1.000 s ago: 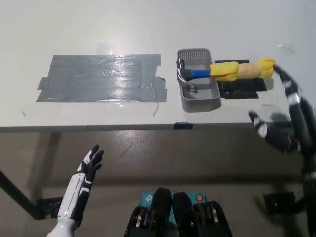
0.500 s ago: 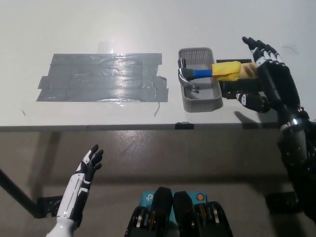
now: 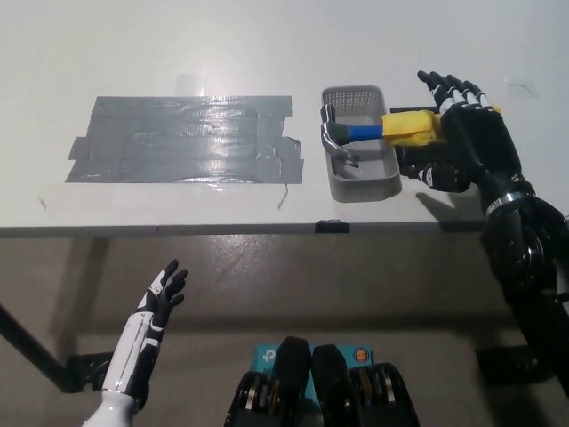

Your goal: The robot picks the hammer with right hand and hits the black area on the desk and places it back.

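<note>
Nearest to you, at the lower left, the white left hand (image 3: pixel 162 296) rests below the desk edge, well clear of everything on the desk, its fingers apart and nothing in them.

Move up to the desk (image 3: pixel 267 44) and you meet its front edge, with a small black clip (image 3: pixel 330 226) sitting on it about midway. Just behind that on the left lies the black area (image 3: pixel 185 140), a wide patch of dark, shiny tape strips laid flat, its right end stopping just beside the grey basket (image 3: pixel 359 181).

To the right, you see the black right arm coming up from the bottom right corner, and the right hand (image 3: pixel 469 133) is over the desk at the basket's right side. Its fingers are spread and point away from you, with the palm covering the far end of the hammer's handle. You cannot tell whether the hand touches the handle; nothing is closed around it.

The hammer (image 3: pixel 378 131) lies across the basket, its metal head down inside on the left, the blue neck ending just short of the right wall, and the yellow-wrapped handle sticking out to the right, over a black pad (image 3: pixel 416 163) on the desk, until it goes under the hand
</note>
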